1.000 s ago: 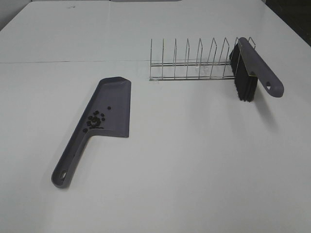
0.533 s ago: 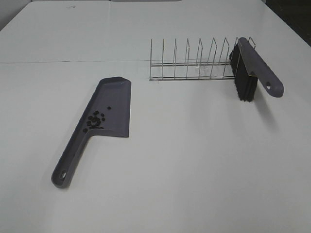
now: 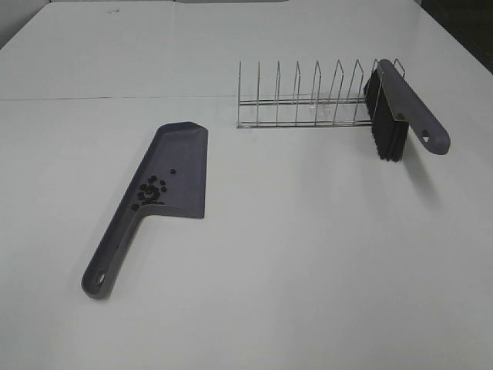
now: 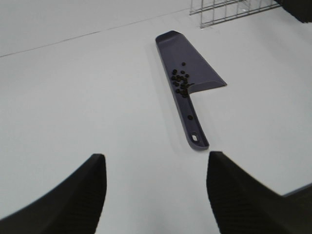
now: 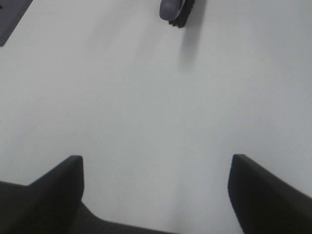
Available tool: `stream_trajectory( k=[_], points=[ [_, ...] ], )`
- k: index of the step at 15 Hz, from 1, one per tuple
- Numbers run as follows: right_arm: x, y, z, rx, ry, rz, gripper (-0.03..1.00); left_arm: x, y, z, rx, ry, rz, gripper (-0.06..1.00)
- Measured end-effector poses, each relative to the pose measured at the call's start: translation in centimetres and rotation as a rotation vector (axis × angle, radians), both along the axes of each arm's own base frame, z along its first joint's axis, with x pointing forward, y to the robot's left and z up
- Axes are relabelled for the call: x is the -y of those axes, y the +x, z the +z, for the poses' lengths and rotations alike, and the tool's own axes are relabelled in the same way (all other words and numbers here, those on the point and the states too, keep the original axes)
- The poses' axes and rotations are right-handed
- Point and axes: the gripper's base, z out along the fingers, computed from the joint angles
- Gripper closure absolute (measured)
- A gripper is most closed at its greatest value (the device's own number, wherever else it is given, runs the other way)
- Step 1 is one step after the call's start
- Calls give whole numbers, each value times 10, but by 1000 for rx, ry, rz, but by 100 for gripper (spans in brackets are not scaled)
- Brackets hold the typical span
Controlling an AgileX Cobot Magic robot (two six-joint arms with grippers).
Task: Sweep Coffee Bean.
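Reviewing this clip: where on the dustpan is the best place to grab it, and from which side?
Grip the dustpan by its long narrow handle, coming from above at the near end by the hanging hole. The handle lies flat and free on the table, away from the coffee beans gathered in the pan, so lifting level should keep them in.

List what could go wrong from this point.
1. The coffee beans lie loose in the open dustpan, clustered near its handle; a tilted or jerky lift would probably spill them back onto the table.
2. The brush leans at the end of the wire rack, its handle overhanging; a nudge might topple it.
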Motion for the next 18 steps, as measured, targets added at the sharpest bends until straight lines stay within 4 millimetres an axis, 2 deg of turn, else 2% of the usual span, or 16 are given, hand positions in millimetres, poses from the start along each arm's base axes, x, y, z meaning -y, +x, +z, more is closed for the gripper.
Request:
stream_trajectory(
  k=[8, 12, 18],
  points=[
    [0, 0, 0, 0, 1, -1, 29, 0, -4, 0, 30, -4, 46, 38],
    [3, -1, 0, 8, 1, -81, 29, 0, -4, 0, 32, -4, 46, 38],
    [3, -30, 3, 196, 11, -94, 29, 0, -4, 0, 32, -4, 46, 38]
  ],
)
